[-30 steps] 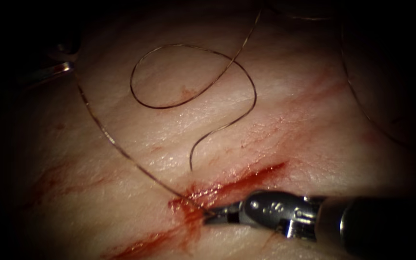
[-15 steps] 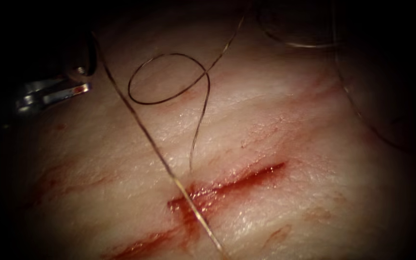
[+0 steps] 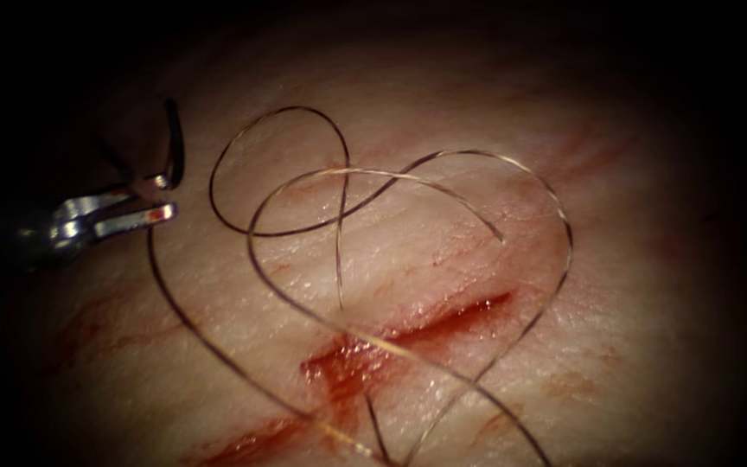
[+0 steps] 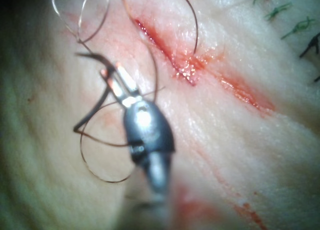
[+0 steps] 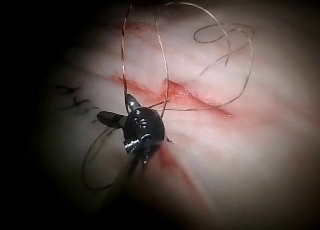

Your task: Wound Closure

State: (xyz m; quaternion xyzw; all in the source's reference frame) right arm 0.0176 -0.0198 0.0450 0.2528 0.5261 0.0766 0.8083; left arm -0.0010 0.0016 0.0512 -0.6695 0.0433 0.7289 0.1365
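The tissue (image 3: 494, 346) lies beneath both tools, its cut (image 3: 408, 333) red and wet, crossed by loose coils of thread (image 3: 339, 186). The left tool (image 3: 144, 207) pinches the dark curved needle (image 3: 172, 143) near one end, clear of the tissue. The right tool (image 5: 131, 103) – jaws hard to make out – has thread running past its tip.
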